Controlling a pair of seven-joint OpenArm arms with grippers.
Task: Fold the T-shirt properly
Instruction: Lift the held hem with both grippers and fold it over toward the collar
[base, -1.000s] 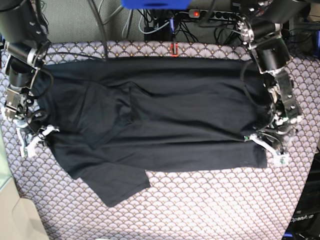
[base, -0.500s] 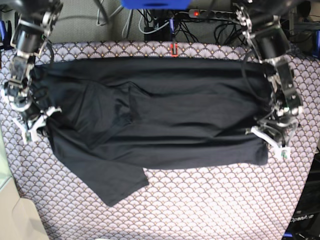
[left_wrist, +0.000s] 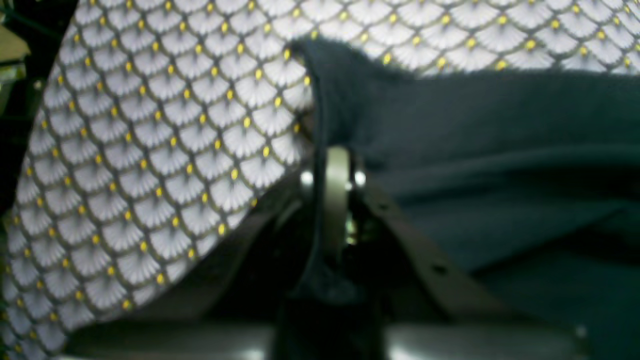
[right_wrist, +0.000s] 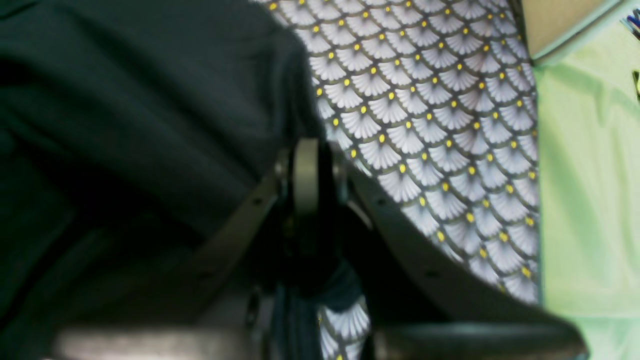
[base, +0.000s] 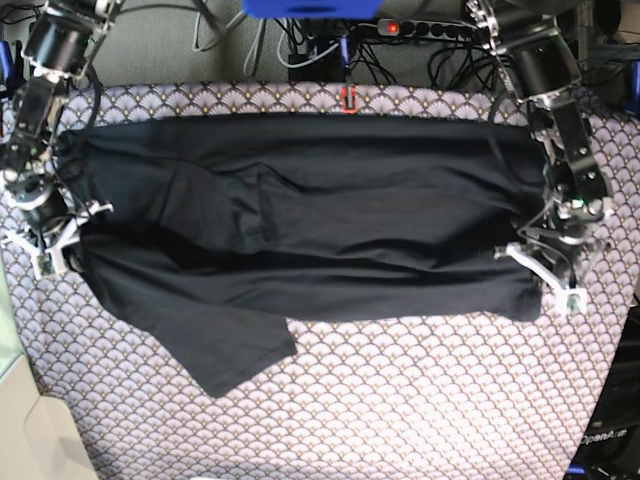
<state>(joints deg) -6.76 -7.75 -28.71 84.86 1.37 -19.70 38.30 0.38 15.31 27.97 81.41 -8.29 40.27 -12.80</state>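
The black T-shirt (base: 320, 210) lies spread wide across the patterned tablecloth (base: 400, 400), with one sleeve (base: 235, 355) sticking out toward the front left. My left gripper (base: 548, 278) is at the shirt's right front corner, shut on its edge. In the left wrist view the gripper (left_wrist: 334, 167) pinches a raised ridge of the shirt (left_wrist: 475, 125). My right gripper (base: 48, 245) is at the shirt's left edge. In the right wrist view the gripper (right_wrist: 306, 172) is shut on the shirt fabric (right_wrist: 150, 90).
Cables and a power strip (base: 420, 30) lie behind the table's back edge. A pale green surface (right_wrist: 590, 175) borders the table on the right gripper's side. Tablecloth shows in front of the shirt (base: 420, 380).
Both grippers have lifted and drawn outward with the shirt's ends. The right gripper moved back and to the left of the base view. The shirt's front edge is pulled straighter and sits farther back.
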